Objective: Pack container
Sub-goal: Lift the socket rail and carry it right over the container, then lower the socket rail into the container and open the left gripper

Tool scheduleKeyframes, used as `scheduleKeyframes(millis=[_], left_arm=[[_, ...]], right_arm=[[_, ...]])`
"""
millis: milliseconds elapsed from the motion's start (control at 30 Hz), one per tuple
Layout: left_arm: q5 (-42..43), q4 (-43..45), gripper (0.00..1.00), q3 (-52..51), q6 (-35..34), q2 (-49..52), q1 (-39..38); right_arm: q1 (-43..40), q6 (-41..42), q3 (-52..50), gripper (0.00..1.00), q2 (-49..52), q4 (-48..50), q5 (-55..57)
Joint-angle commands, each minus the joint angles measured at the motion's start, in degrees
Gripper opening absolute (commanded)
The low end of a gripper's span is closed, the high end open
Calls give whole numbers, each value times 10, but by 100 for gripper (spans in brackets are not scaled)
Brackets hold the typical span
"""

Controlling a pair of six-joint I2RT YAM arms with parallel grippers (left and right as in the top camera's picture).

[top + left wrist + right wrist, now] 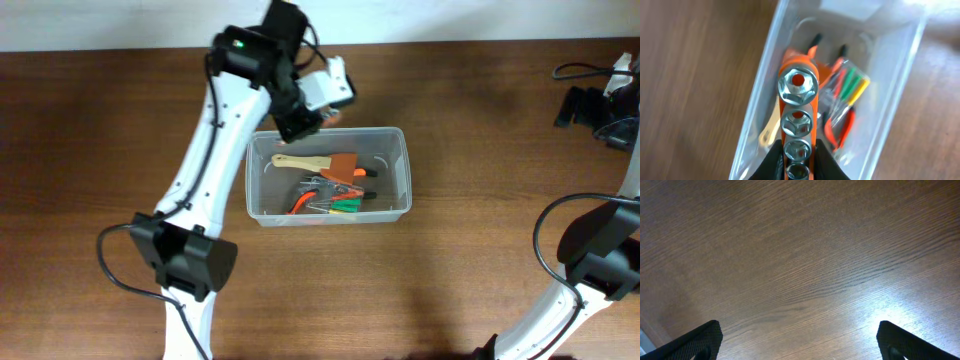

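Left wrist view shows the left gripper (799,162) clenched on an orange socket rail (798,107), hanging over the container (404,170), which sits mid-table toward the far edge with pliers (837,131) and a bit case (847,87) inside; the right gripper (800,337) hovers spread and empty near the right edge; let go this close to the tub's wall, the long rail could catch the rim and tip out onto the wood.

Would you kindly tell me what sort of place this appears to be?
Probably a robotics lab workbench: the left arm and right arm flank a wooden table, where a clear container holds hand tools and the left end effector grips an orange socket rail.
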Motion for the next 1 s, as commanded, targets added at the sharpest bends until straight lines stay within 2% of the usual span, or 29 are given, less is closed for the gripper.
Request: scheduleKeyframes(millis=[0,700,967], left_arm=[[41,-1,2,-3,42,-1,-13],[42,12,2,-38,42,135,-17],[42,12,3,-38,40,151,-17]], right_arm=[[3,3,-2,99,-5,0,-1],[3,3,-2,99,-5,0,-1],[3,3,-2,99,-5,0,-1]])
